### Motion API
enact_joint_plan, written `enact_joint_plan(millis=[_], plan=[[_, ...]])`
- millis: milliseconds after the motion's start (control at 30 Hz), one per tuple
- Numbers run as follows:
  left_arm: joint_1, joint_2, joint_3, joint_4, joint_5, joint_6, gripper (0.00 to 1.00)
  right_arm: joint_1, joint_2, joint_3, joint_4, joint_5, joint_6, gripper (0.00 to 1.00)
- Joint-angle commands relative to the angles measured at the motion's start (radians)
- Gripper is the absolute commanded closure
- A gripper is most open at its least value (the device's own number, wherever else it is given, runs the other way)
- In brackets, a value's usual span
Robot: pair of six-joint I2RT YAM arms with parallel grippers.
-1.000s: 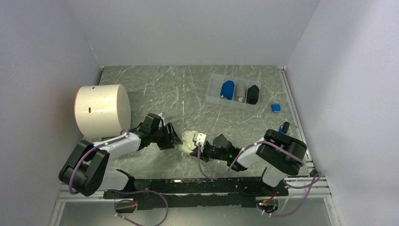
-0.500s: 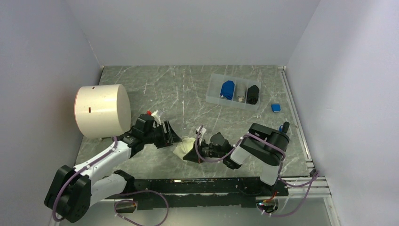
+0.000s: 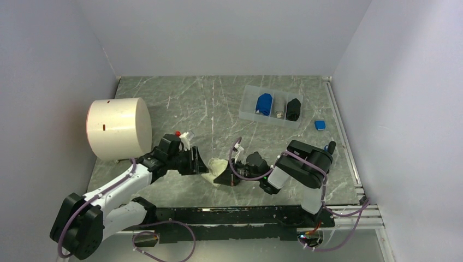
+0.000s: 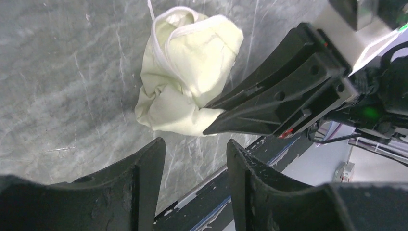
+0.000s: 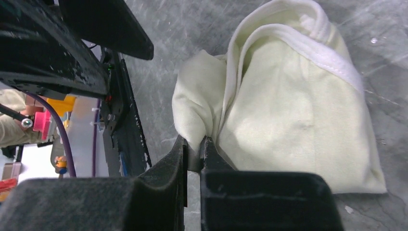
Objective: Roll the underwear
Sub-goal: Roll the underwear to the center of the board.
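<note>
The grey marbled counter (image 3: 191,103) fills my overhead view, boxed in by pale walls on the left, far and right sides. The broad middle and far stretch of it lies bare. A big cream drum (image 3: 119,128) lies on its side by the left wall, just beyond the left arm (image 3: 123,183), so that side is tight. Along the near edge runs the black rail (image 3: 218,224) that carries both bases.

The right arm (image 3: 297,169) reaches leftward, low over the near strip of counter, and the left arm reaches rightward to meet it.

Far right, well apart from both arms, a clear tray (image 3: 244,112) sits near the right wall. The blue underwear (image 3: 265,103) lies rolled in its left compartment and a black roll (image 3: 294,109) in its right one. Something small and pale sits between them; I cannot tell what. A small blue block (image 3: 320,125) lies just beside the tray, close to the right edge.

The cream underwear (image 3: 215,168) lies bunched on the counter between the two arms, close to the near edge, its white hem (image 5: 308,41) curling over the top.

The right jaws are pinched nearly together on a fold at the bundle's near side. The left jaws stand moderately apart with nothing between them, their tips just short of the cloth.
</note>
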Motion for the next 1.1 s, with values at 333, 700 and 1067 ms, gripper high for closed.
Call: enact_joint_plan(millis=[333,700,1067], plan=[[-0.072,0.061,-0.018,0.012,-0.099,-0.079,0.41,-0.024,0.078,-0.063,0.02,0.068,0.111,0.95],[-0.131,0.198,0.007,0.034,-0.241,-0.19,0.46,-0.024,0.022,-0.039,-0.093,0.084,0.065,0.85],[-0.174,0.149,0.001,0.091,-0.252,-0.225,0.45,-0.024,-0.043,0.002,-0.257,0.095,-0.023,0.8]])
